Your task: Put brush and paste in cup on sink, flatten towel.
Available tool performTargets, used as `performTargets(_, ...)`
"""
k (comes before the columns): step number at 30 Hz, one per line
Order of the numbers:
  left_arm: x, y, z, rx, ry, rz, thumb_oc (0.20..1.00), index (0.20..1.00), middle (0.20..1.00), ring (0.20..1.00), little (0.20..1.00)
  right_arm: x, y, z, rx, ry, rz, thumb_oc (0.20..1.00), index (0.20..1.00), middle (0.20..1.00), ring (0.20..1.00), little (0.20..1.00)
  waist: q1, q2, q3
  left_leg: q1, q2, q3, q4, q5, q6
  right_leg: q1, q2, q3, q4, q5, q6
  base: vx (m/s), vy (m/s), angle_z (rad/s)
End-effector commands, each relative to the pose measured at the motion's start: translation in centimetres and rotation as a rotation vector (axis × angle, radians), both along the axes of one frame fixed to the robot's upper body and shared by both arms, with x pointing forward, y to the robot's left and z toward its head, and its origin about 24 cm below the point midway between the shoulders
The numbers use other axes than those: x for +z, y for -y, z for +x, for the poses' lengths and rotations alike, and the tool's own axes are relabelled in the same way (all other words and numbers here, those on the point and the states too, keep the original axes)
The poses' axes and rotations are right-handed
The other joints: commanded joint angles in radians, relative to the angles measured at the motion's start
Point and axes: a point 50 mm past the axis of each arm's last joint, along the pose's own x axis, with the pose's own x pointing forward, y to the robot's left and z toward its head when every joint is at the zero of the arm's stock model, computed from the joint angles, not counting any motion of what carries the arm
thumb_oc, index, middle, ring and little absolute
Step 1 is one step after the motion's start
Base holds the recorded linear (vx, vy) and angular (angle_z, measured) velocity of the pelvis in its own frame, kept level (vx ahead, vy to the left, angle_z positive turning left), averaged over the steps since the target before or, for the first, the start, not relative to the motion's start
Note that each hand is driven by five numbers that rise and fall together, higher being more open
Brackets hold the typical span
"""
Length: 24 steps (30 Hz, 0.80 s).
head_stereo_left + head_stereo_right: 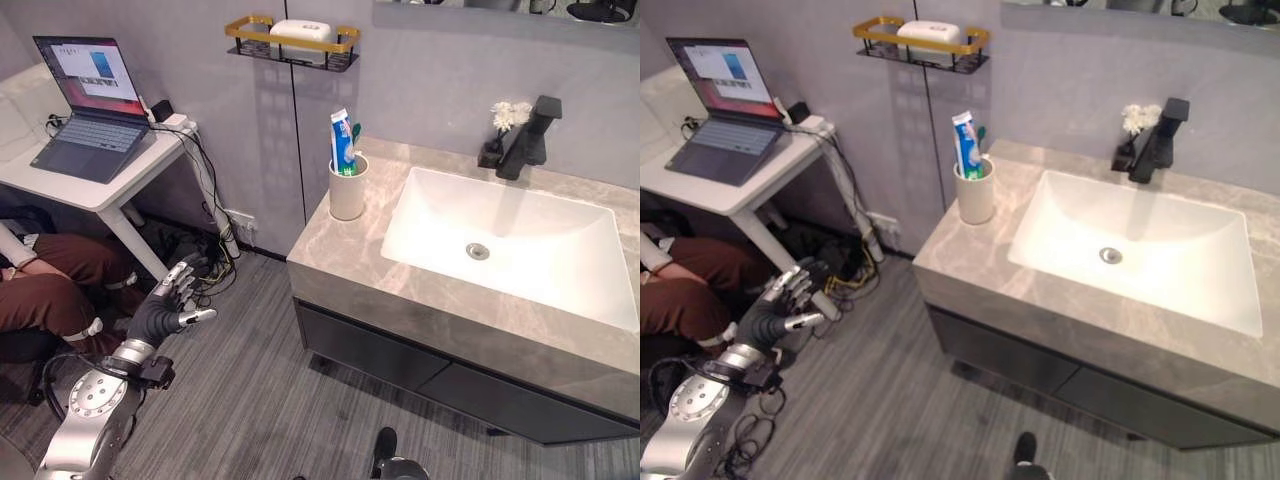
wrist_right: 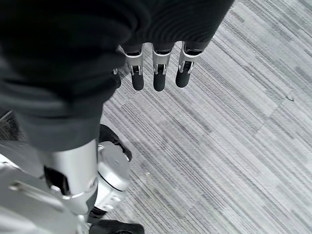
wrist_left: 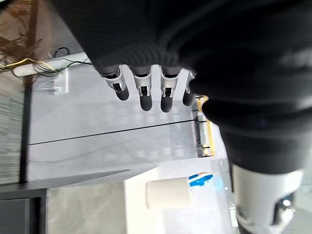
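Observation:
A white cup (image 1: 347, 192) stands on the grey counter (image 1: 350, 260), left of the basin. A blue and white toothpaste tube (image 1: 341, 140) and a green toothbrush (image 1: 356, 131) stand upright in it. My left hand (image 1: 165, 305) is held level a little above counter height, well left of the counter, with its fingers relaxed and empty. The left wrist view shows its fingers (image 3: 146, 92) with the cup (image 3: 168, 194) and paste (image 3: 202, 179) far beyond them. In the right wrist view my right hand (image 2: 156, 73) hangs over the grey floor, fingers straight and empty.
A white basin (image 1: 510, 235) with a black tap (image 1: 528, 140) fills the counter's right side. A gold-rimmed wall shelf (image 1: 292, 45) carries a white object. At the left are a white table (image 1: 110, 180) with a laptop (image 1: 90, 105), floor cables, and a seated person's legs (image 1: 45, 285).

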Motion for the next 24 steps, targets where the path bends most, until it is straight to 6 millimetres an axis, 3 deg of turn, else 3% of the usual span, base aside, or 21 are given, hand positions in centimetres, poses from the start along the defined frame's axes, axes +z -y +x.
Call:
performTargets(1, 3.0, 1.0, 0.8, -0.076, 0.125, -0.016, 1.0, 1.0, 1.0, 1.0, 1.0, -0.1, -0.4, 0.1, 0.108, -0.039, -0.023, 1.0, 1.0, 1.0, 1.0, 1.0, -0.009, -0.031, 0.004, 0.048, -0.038, -0.051, 0.045, -0.126, 0.022, -0.116, -0.005, 0.028, 0.056, 0.075, 0.054, 0.05, -0.038, -0.05)
performTargets(7, 3.3, 2.4, 2.3, -0.136, 0.146, -0.017, 1.0, 1.0, 1.0, 1.0, 1.0, 0.4, 1.4, -0.4, 0.086, -0.038, -0.068, 1.0, 1.0, 1.0, 1.0, 1.0, -0.045, -0.006, -0.008, 0.047, 0.003, -0.049, 0.094, -0.137, -0.022, -0.109, 0.042, 0.04, 0.054, 0.021, 0.023, 0.15, -0.096, -0.03)
performTargets(8, 3.3, 2.6, 2.5, -0.145, 0.153, 0.016, 1.0, 1.0, 1.0, 1.0, 1.0, 0.5, 2.2, -1.6, 0.038, -0.071, -0.087, 1.0, 1.0, 1.0, 1.0, 1.0, -0.049, 0.007, -0.027, 0.055, 0.021, -0.049, 0.086, -0.109, -0.044, -0.09, 0.061, 0.036, 0.024, 0.015, 0.016, 0.14, -0.106, 0.01)
performTargets(11, 3.2, 2.7, 2.7, -0.147, 0.154, 0.019, 1.0, 1.0, 1.0, 1.0, 1.0, 0.7, 2.9, -2.0, 0.001, -0.072, -0.105, 1.0, 1.0, 1.0, 1.0, 1.0, -0.052, 0.017, -0.035, 0.057, 0.031, -0.053, 0.085, -0.084, -0.058, -0.083, 0.073, 0.039, 0.008, 0.013, 0.01, 0.13, -0.079, 0.04)
performTargets(12, 3.0, 3.0, 3.0, -0.146, 0.159, 0.002, 1.0, 1.0, 1.0, 1.0, 1.0, 1.3, 4.4, -2.0, -0.106, -0.025, -0.14, 1.0, 1.0, 1.0, 1.0, 1.0, -0.061, 0.027, -0.034, 0.008, 0.043, -0.078, 0.196, -0.023, -0.094, -0.065, 0.095, 0.056, -0.025, 0.003, -0.009, 0.1, -0.069, 0.01)
performTargets(14, 3.0, 3.0, 3.0, -0.147, 0.16, 0.002, 1.0, 1.0, 1.0, 1.0, 1.0, 1.3, 4.3, -2.0, -0.106, -0.025, -0.139, 1.0, 1.0, 1.0, 1.0, 1.0, -0.063, 0.024, -0.036, 0.002, 0.039, -0.08, 0.197, -0.02, -0.093, -0.069, 0.09, 0.055, -0.025, 0.005, -0.009, 0.05, -0.05, 0.1)
performTargets(15, 2.9, 3.3, 3.2, -0.143, 0.159, -0.025, 1.0, 1.0, 1.0, 1.0, 1.0, 1.4, 4.6, -1.8, -0.091, -0.024, -0.153, 1.0, 1.0, 1.0, 1.0, 1.0, -0.053, 0.01, -0.021, -0.056, 0.055, -0.099, 0.264, 0.021, -0.112, -0.05, 0.091, 0.062, -0.04, -0.012, -0.023, 0.0, -0.015, 0.06)
performTargets(16, 3.0, 3.5, 3.5, -0.148, 0.162, -0.033, 1.0, 1.0, 1.0, 1.0, 1.0, 1.4, 4.7, -1.9, -0.087, -0.024, -0.156, 1.0, 1.0, 1.0, 1.0, 1.0, -0.056, 0.004, -0.014, -0.077, 0.086, -0.072, 0.258, 0.01, -0.112, -0.046, 0.079, 0.056, -0.04, -0.019, -0.018, -0.03, 0.066, 0.0)
performTargets(17, 3.2, 4.0, 3.8, -0.162, 0.17, -0.051, 1.0, 1.0, 1.0, 1.0, 1.0, 1.4, 4.5, -2.4, -0.1, -0.031, -0.153, 1.0, 1.0, 1.0, 1.0, 1.0, -0.049, -0.018, -0.003, -0.114, 0.133, -0.021, 0.171, -0.006, -0.109, -0.028, 0.036, 0.044, -0.038, -0.027, 0.001, -0.02, 0.145, 0.37)
performTargets(19, 3.0, 3.9, 3.6, -0.156, 0.163, -0.041, 1.0, 1.0, 1.0, 1.0, 1.0, 1.4, 4.4, -2.0, -0.094, -0.015, -0.15, 1.0, 1.0, 1.0, 1.0, 1.0, -0.023, -0.022, 0.011, -0.193, 0.131, -0.089, 0.115, 0.045, -0.113, -0.022, 0.024, 0.069, -0.038, -0.024, 0.011, 0.03, 0.173, 0.43)
performTargets(21, 3.1, 3.0, 2.9, -0.123, 0.164, -0.033, 1.0, 1.0, 1.0, 1.0, 1.0, 1.4, 4.1, -0.4, -0.042, 0.031, -0.137, 1.0, 1.0, 1.0, 1.0, 1.0, -0.007, -0.024, 0.026, -0.189, 0.113, -0.167, 0.12, 0.028, -0.106, -0.022, 0.02, 0.119, -0.02, -0.026, 0.009, 0.06, 0.157, -0.29)
performTargets(24, 2.9, 2.0, 1.9, -0.096, 0.143, -0.014, 1.0, 1.0, 1.0, 1.0, 1.0, 1.4, 3.8, 0.6, -0.007, 0.042, -0.131, 1.0, 1.0, 1.0, 1.0, 1.0, -0.006, -0.02, 0.021, -0.149, 0.095, -0.136, 0.062, 0.022, -0.085, -0.039, 0.012, 0.155, -0.017, -0.003, 0.021, 0.02, 0.187, -1.04)
